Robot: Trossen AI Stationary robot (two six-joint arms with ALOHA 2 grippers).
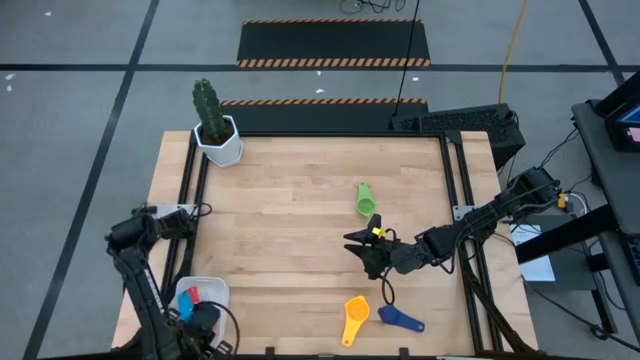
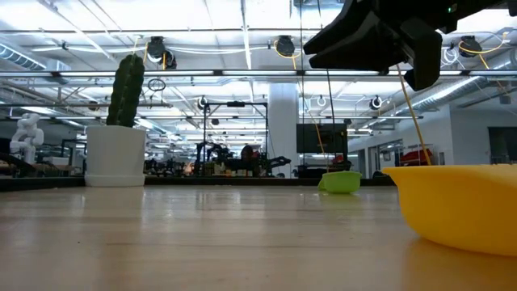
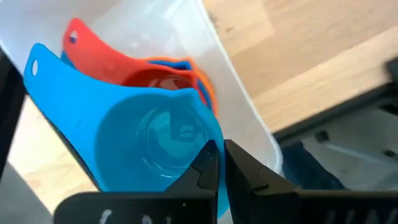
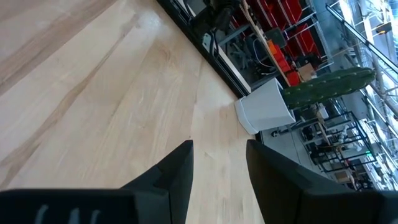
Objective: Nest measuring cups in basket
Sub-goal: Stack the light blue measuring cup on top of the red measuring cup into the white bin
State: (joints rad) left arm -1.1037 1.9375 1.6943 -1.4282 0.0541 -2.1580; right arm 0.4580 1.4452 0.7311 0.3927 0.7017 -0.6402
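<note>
The white basket stands at the table's near left corner. In it lie a red cup with orange and blue rims showing under it. My left gripper points down over the basket, shut on a light blue cup that lies over the red one. A green cup, a yellow cup and a dark blue cup lie on the table's right half. Above the table, between them, my right gripper hangs open with nothing between its fingers. My left gripper pinches the light blue cup's bowl wall at the rim, on the side opposite the handle. One finger is inside the bowl and one outside, coming from above. The cup is mouth up over the red cup; whether it rests on it, I cannot tell.
A white hexagonal pot with a cactus stands at the far left corner. Black rails run along the table's left and right edges. Bare wood lies between the basket and the loose cups.
</note>
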